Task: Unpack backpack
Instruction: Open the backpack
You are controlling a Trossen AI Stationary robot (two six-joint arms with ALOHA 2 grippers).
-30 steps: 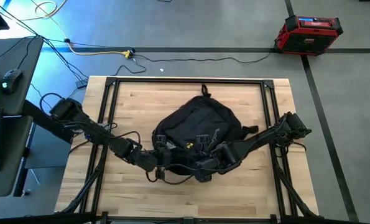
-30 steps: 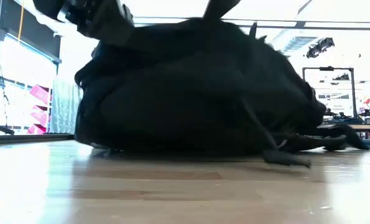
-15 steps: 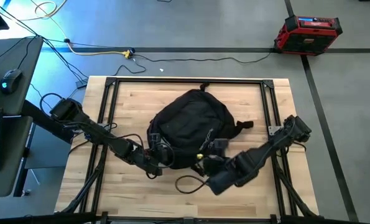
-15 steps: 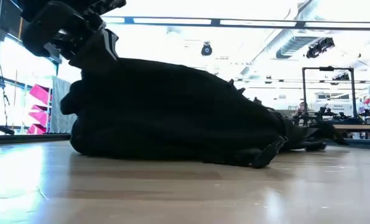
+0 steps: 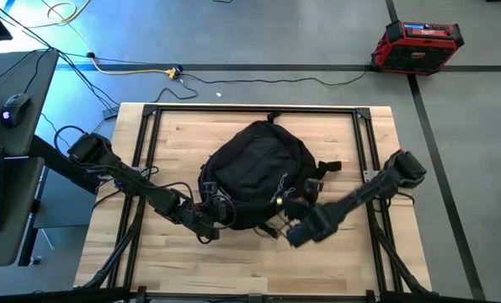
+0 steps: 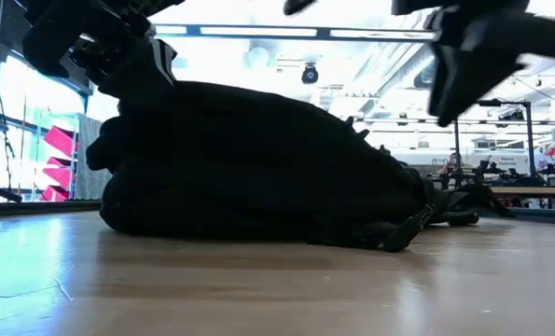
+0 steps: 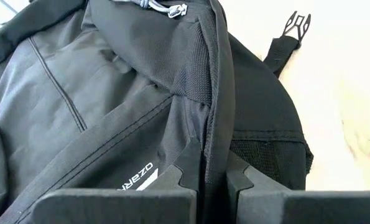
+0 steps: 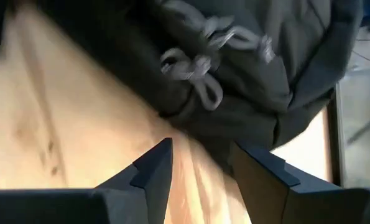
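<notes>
Wooden table (image 5: 183, 269): left gripper (image 7: 214, 177) pinches backpack (image 5: 258, 172) fabric; right gripper (image 8: 200, 165), parted and empty, may snag zipper pulls (image 8: 200, 65).

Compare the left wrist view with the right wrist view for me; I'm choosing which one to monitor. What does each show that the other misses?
Only the left wrist view shows the left gripper shut on a ridge of the backpack, plus a white logo patch and a strap buckle lying on the wood. Only the right wrist view shows the right gripper open and empty above the table, facing a knot of grey zipper pulls. Both show black backpack fabric and the light wooden tabletop.
</notes>
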